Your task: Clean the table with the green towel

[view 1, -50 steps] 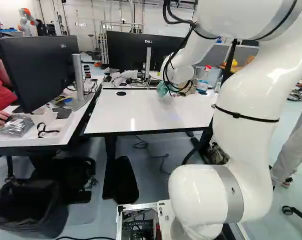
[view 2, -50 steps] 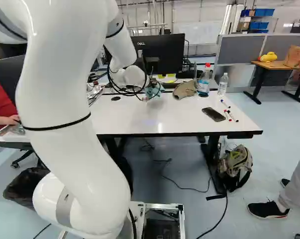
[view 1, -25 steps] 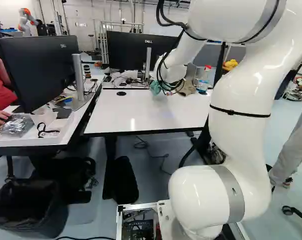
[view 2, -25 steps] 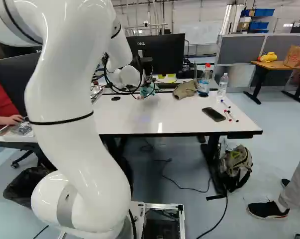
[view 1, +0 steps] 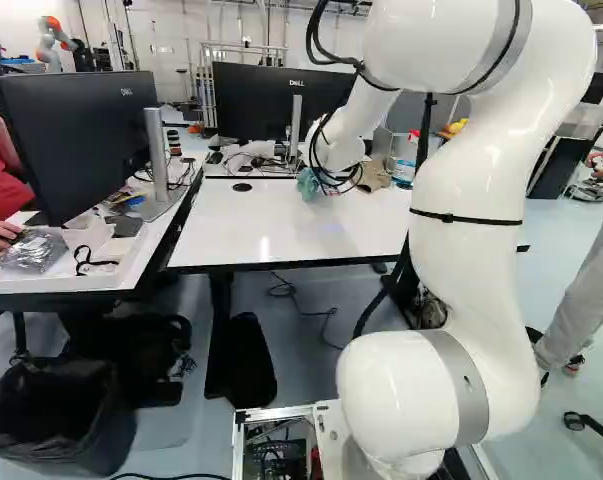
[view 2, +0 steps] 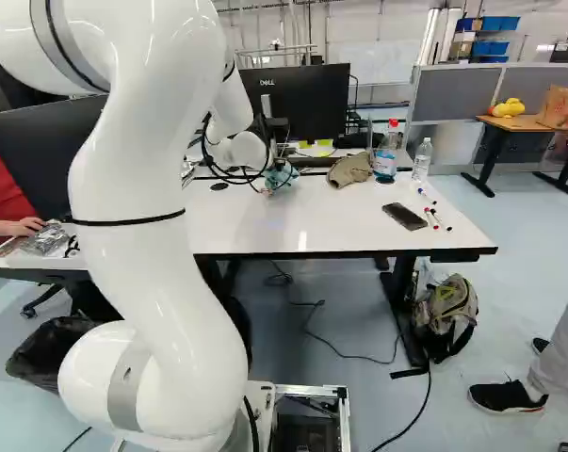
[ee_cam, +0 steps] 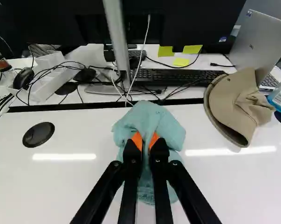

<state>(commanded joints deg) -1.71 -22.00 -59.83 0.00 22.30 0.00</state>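
Note:
In the right base view, my gripper is low over the far part of the white table, partly behind cables. The wrist view shows the gripper shut on the bunched green towel, its orange pads pinching a fold from two sides. The cloth spreads out around and under the fingers, near the table's back edge; whether all of its underside touches the surface is hidden. In the left base view the towel peeks out beside the wrist.
A beige cap and a bottle stand right of the towel, with a phone and several markers nearer. A round black cable cover is to its left. Behind are a keyboard, cables and a monitor. Another robot stands far back.
The arm has swung left and slightly nearer over the table, and the towel has moved along in the gripper. The base and the other things on the table have stayed put.

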